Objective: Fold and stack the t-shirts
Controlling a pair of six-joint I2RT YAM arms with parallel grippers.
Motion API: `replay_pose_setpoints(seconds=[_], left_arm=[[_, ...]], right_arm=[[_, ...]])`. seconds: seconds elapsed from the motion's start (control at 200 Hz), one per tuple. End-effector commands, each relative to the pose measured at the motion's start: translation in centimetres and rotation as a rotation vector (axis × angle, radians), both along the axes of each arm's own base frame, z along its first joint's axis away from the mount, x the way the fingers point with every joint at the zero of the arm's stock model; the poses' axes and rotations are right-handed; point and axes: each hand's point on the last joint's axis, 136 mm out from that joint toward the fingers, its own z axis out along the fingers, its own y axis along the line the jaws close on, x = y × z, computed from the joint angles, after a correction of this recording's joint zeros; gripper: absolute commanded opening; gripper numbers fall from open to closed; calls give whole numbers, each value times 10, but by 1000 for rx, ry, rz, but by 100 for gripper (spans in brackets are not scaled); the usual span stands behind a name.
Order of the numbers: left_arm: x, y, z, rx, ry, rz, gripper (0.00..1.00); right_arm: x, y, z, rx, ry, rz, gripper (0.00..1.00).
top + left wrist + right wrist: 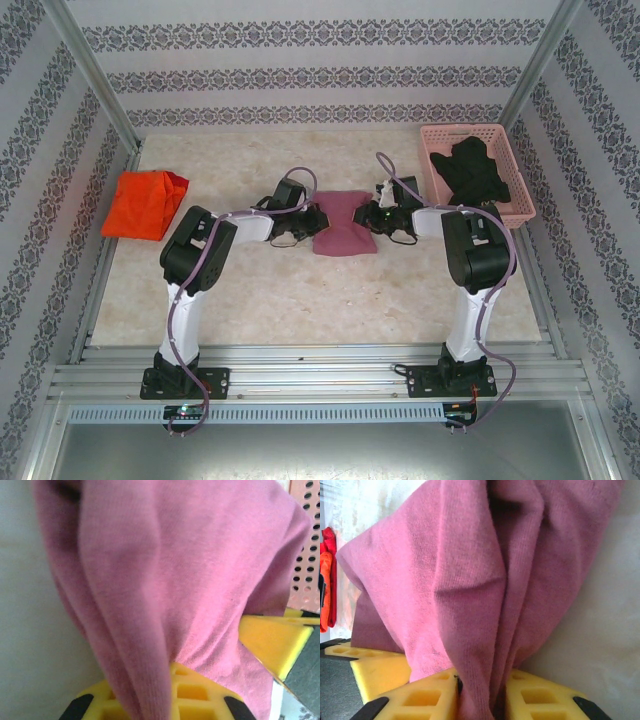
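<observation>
A maroon t-shirt [345,225] lies bunched in the middle of the table, between my two grippers. My left gripper [306,222] is shut on its left edge. In the left wrist view the cloth [175,570] runs down between the yellow fingers [200,695]. My right gripper [373,216] is opening on the shirt's right edge. The right wrist view has a thick fold of the cloth [470,580] loose between its parting yellow fingers [420,697]. A bright orange t-shirt [145,204] lies folded at the table's left edge, away from both grippers.
A pink basket [520,195] holding a black garment [470,172] stands at the back right, close behind the right arm. Metal frame posts and patterned walls enclose the table. Bare tabletop [330,290] lies in front of the shirt.
</observation>
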Motion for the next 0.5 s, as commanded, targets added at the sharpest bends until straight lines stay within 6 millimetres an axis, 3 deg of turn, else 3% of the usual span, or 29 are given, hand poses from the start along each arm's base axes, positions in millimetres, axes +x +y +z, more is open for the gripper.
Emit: replay_pose_setpoints(seconds=[0.0,0.135,0.185,0.35,0.495], left_arm=[[-12,-5,-11,54,3,-74,0],[-14,10,-1,137,-73,-137,0],[-14,24,2,185,-99,-152,0],[-18,71,10,340,-174,-256,0],[-21,110,25,372,-177,-312,0]], right_arm=[[-4,7,9,18,-44,45,34],[-4,-5,27,-63,-154,40,81],[-4,-9,35,-88,-197,44,92],[-13,-6,61,-123,-357,95,98],[-31,19,80,-137,-482,215,98]])
